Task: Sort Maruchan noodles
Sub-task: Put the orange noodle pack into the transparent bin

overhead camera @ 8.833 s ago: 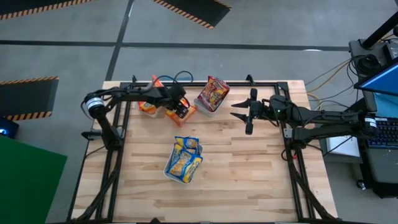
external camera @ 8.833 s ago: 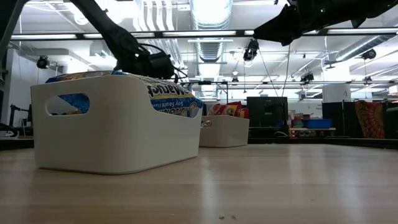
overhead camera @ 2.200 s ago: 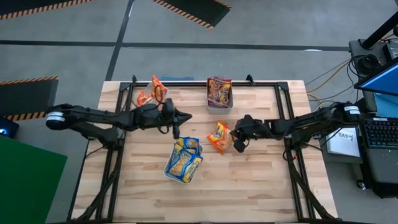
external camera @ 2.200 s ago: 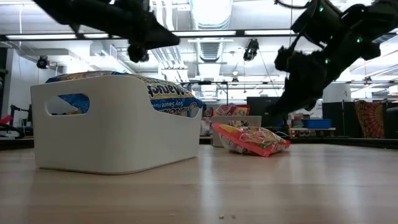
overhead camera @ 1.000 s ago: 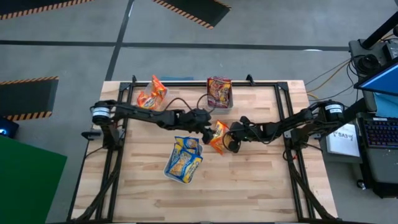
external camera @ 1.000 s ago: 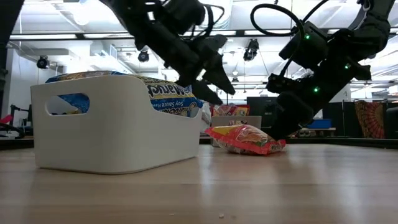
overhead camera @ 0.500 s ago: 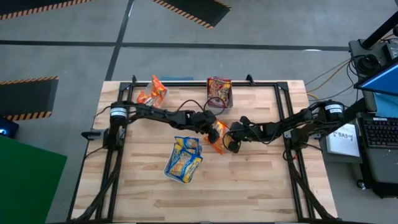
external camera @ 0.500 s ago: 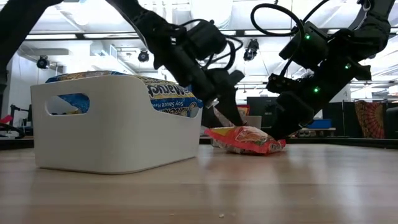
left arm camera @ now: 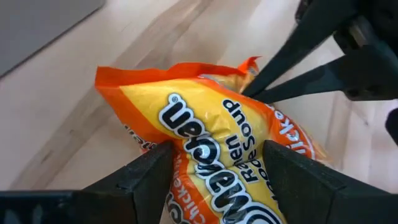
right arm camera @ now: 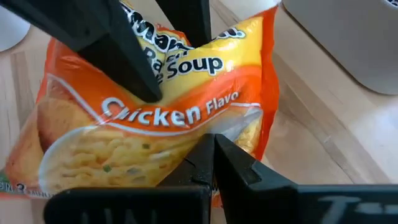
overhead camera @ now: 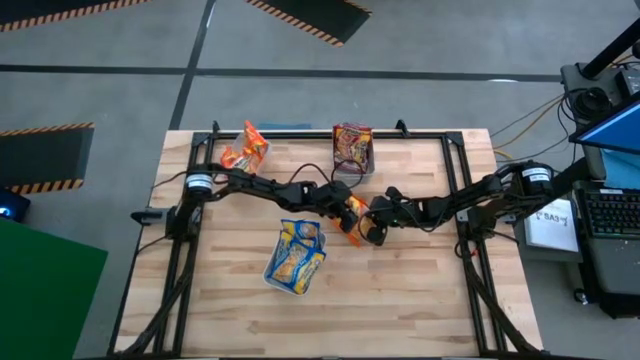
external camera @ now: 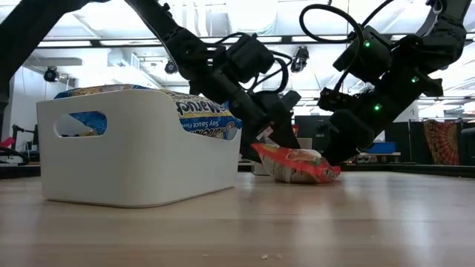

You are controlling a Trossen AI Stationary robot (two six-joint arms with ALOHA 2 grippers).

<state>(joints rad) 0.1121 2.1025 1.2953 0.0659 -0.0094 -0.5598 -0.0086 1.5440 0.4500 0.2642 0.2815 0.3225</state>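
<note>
- Sorting looks nearly finished: the blue-and-yellow packets (overhead camera: 295, 258) fill a white bin (external camera: 141, 159) near the middle of the table (overhead camera: 420, 300), and the dark red packets (overhead camera: 351, 148) sit in a second bin at the far edge
- Orange packets at the far left corner (overhead camera: 244, 150) lie grouped together; from above I cannot tell whether a bin holds them or they rest on the wood
- One orange chicken-flavour packet (overhead camera: 352, 214) is unsorted, lying on the bare table between the blue-and-yellow bin and the dark red bin
- Left gripper (overhead camera: 340, 208) is down on that packet with its fingers (left arm camera: 149, 171) spread wide, one on each side of the wrapper; in the left wrist view they straddle it without having closed, so it is not gripped from this side
- Right gripper (overhead camera: 370, 228) meets the packet from the opposite side; its fingers (right arm camera: 211, 158) are pressed together at the wrapper's edge, and whether a fold of plastic is pinched between them I cannot tell
- In the low view the packet (external camera: 297, 165) lies on the table under both grippers, its left end tipped up a little
- What remains, as I judge it: the left gripper closing on this packet, carrying it to the orange group at the far left, and releasing it; no other loose packet shows on the table
</note>
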